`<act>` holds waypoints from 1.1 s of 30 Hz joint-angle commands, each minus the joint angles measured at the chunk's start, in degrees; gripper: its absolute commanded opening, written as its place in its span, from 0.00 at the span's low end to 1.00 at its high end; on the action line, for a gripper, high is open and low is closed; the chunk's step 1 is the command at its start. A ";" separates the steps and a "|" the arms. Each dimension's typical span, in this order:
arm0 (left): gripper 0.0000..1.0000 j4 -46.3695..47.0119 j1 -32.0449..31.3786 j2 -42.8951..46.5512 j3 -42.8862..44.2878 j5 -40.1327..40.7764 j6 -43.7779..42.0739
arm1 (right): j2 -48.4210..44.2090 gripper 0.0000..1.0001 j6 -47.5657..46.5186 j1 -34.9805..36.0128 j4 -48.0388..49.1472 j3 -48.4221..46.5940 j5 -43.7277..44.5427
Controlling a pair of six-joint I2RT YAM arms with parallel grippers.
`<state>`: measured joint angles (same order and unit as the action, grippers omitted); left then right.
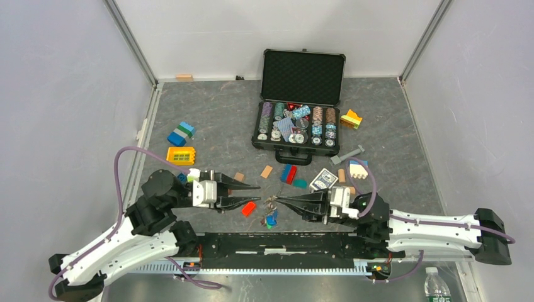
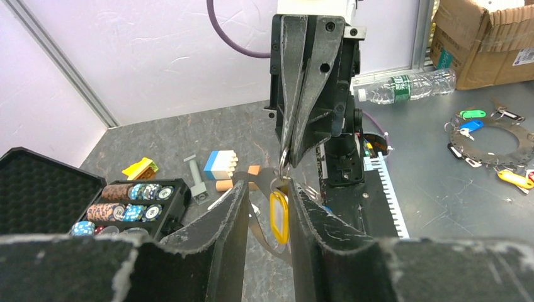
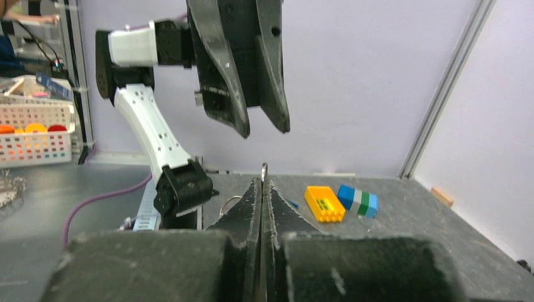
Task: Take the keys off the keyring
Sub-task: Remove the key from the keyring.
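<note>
The keyring [image 3: 264, 168] is a thin silver wire ring standing edge-on between the shut fingers of my right gripper [image 3: 262, 182]. In the top view the right gripper [image 1: 278, 200] holds it high above the table near the front edge. The keys [image 1: 271, 212] hang under it, blue and green covers lowest. A yellow-covered key [image 2: 279, 217] hangs between the parted fingers of my left gripper [image 2: 266, 185], close to the right-hand finger. The left gripper [image 1: 257, 194] is open, facing the right one. A red block [image 1: 249, 209] lies on the table below it.
An open poker chip case [image 1: 296, 129] stands behind. A yellow block [image 1: 181, 155], a blue-green block [image 1: 181, 133], red and blue blocks [image 1: 289, 173] and playing cards [image 1: 323, 180] are scattered around. A water bottle [image 1: 436, 283] lies off the table at the front right.
</note>
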<state>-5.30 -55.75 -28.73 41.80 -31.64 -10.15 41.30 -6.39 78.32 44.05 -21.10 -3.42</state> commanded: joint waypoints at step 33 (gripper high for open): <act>0.36 17.67 -0.12 -11.00 0.03 -14.96 9.63 | 2.37 0.00 1.65 -0.10 20.90 1.71 -3.96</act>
<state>10.02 -55.75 -39.09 41.76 -45.34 -2.50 43.94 -5.19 78.32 60.42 -17.63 -6.50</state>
